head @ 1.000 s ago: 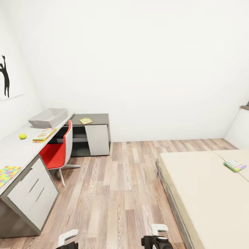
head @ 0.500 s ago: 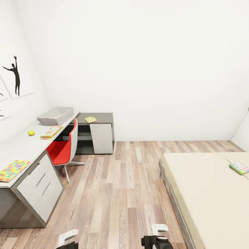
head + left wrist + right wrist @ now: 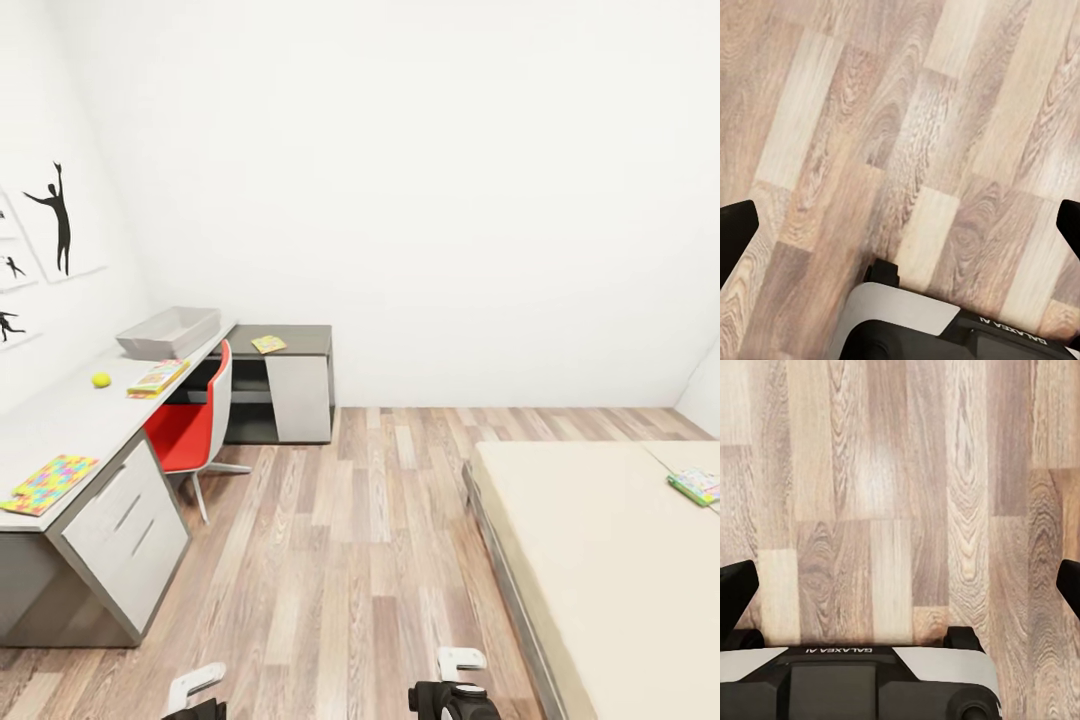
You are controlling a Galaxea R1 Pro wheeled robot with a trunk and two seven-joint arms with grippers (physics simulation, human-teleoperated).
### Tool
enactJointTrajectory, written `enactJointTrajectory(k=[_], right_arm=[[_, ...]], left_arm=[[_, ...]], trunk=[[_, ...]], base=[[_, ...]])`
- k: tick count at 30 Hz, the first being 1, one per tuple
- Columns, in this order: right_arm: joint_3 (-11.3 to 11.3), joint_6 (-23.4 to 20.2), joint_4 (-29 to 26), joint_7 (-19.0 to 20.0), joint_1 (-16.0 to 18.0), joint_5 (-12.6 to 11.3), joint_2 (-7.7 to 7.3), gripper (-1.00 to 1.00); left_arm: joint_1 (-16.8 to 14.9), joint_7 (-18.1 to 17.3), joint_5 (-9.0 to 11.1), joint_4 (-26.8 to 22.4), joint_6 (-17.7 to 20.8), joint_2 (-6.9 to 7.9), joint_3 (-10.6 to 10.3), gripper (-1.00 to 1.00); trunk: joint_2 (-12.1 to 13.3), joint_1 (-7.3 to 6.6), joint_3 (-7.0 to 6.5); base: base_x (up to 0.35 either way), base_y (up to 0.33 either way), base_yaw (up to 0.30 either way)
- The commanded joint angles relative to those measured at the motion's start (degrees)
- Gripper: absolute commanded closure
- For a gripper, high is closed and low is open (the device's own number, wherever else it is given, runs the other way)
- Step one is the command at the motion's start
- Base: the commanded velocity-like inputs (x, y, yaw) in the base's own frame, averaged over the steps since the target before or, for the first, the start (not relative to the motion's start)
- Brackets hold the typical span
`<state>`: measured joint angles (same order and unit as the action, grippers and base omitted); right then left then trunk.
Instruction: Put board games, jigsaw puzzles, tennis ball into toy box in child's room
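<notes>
The long grey table (image 3: 75,425) runs along the left wall. At its far end stands the grey toy box (image 3: 168,332). In front of the box lies a flat colourful board game (image 3: 158,377), and beside that the yellow-green tennis ball (image 3: 101,379). A multicoloured jigsaw puzzle (image 3: 50,483) lies at the table's near end. On the beige bed (image 3: 590,560) at the right lies a green-edged board game (image 3: 695,486). My left gripper (image 3: 904,225) and right gripper (image 3: 904,581) hang open over bare floor, holding nothing.
A red chair (image 3: 188,432) is tucked under the table. A lower dark desk (image 3: 290,385) in the far corner carries a small yellowish flat thing (image 3: 268,344). Wood-plank floor (image 3: 340,560) lies between table and bed. Black silhouette pictures (image 3: 58,215) hang on the left wall.
The camera has swung left and the whole picture has shifted right, bringing more of the table and wall pictures into view. None of the objects has moved.
</notes>
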<state>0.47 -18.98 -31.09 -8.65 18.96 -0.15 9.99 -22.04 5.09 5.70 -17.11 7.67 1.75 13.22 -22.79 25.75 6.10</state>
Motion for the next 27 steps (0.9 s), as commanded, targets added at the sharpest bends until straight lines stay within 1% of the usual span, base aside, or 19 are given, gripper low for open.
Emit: enactJointTrajectory(k=[1,9,14,20,27], right_arm=[[0.1,-0.4,-0.1,-0.2,0.0,0.0,0.01,-1.0],[0.1,-0.4,-0.1,-0.2,0.0,0.0,0.01,-1.0],[0.1,-0.4,-0.1,-0.2,0.0,0.0,0.01,-1.0],[0.1,-0.4,-0.1,-0.2,0.0,0.0,0.01,-1.0],[0.1,-0.4,-0.1,-0.2,0.0,0.0,0.01,-1.0]], left_arm=[[0.0,0.2,0.6,-0.1,0.3,0.0,-0.1,-1.0],[0.0,0.2,0.5,-0.1,0.3,-0.08,-0.1,-1.0],[0.0,0.3,0.5,-0.1,0.3,-0.08,-0.1,-1.0],[0.0,0.3,0.5,-0.1,0.3,-0.12,-0.1,-1.0],[0.0,0.3,0.5,-0.1,0.3,-0.11,-0.1,-1.0]], trunk=[[-0.1,0.03,0.13],[-0.1,0.03,0.13],[-0.1,0.03,0.13],[-0.1,0.03,0.13],[-0.1,0.03,0.13]], base=[[-0.003,0.0,0.119],[-0.001,0.0,0.107],[0.0,-0.025,0.02],[0.0,-0.156,0.004],[0.0,-0.043,0.001]])
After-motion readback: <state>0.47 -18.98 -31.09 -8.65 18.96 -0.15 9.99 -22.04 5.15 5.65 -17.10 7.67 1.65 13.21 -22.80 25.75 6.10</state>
